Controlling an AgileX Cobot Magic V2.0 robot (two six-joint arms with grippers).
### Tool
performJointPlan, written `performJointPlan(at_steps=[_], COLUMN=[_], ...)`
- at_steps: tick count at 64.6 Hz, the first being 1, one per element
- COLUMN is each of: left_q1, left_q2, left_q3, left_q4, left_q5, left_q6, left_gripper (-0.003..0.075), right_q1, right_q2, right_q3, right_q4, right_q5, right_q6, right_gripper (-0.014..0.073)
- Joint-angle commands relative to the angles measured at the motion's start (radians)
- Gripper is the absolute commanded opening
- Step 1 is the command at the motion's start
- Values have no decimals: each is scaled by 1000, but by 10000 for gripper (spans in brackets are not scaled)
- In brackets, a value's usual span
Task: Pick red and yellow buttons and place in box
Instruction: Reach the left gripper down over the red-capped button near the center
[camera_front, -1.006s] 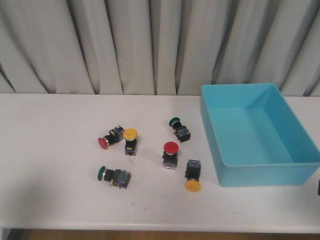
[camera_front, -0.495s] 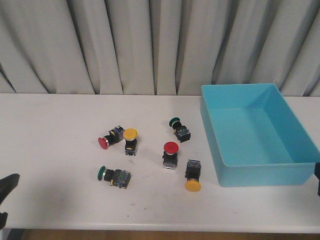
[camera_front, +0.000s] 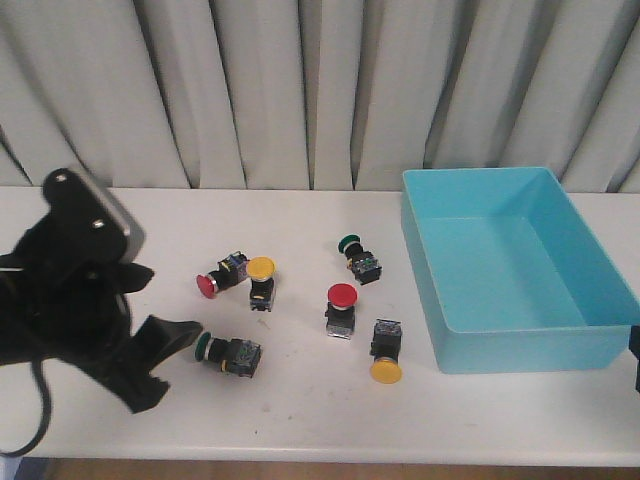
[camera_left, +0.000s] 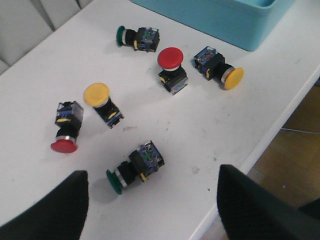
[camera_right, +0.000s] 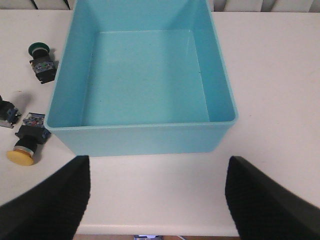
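Two red and two yellow buttons lie on the white table. One red button (camera_front: 207, 285) lies on its side beside an upright yellow one (camera_front: 260, 268). Another red button (camera_front: 342, 294) stands mid-table, with a yellow one (camera_front: 385, 371) lying in front of it. All show in the left wrist view: red (camera_left: 64, 146), yellow (camera_left: 96, 94), red (camera_left: 170, 57), yellow (camera_left: 233, 78). The light-blue box (camera_front: 520, 345) stands at the right and holds nothing (camera_right: 140, 140). My left gripper (camera_front: 172, 302) hovers open and empty left of the buttons (camera_left: 150, 205). My right gripper (camera_right: 157, 200) is open in front of the box.
Two green-capped switches lie among the buttons, one at the front left (camera_front: 203, 346) (camera_left: 115, 181) near my left fingers, one further back (camera_front: 348, 243) (camera_left: 120, 36) (camera_right: 38, 49). The table's front edge runs close below both grippers. A grey curtain hangs behind.
My left arm has come into view from the lower left corner and moved in over the table toward the front green switch. The buttons, box and right gripper have not moved.
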Motion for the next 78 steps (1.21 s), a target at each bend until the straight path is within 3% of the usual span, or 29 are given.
performJointPlan(at_steps=[1,12,24,34,78], left_q1=[-41,-88,-102,-102,-67], left_q2=[106,307,482,608,1071], left_q3=[-110,-254,-412,-553,-1179], left_q4=[-23,-21,-19,-19,-23], left_q5=[-50,-52,-25,92,553], left_q6=[1,14,143,266,519], left_gripper=[534,534,534,534,534], right_q1=[-5,-5,-5,-5,-5], right_q2=[5,5,5,5,5], right_q3=[-33,-33,-33,-33,-33], right_q4=[-8,-8,-8,-7,-4], right_q5=[-62,-62,-62,-62,-62], right_q6=[-11,-11,-11,-11,-11], right_gripper=[540,540,540,540,540])
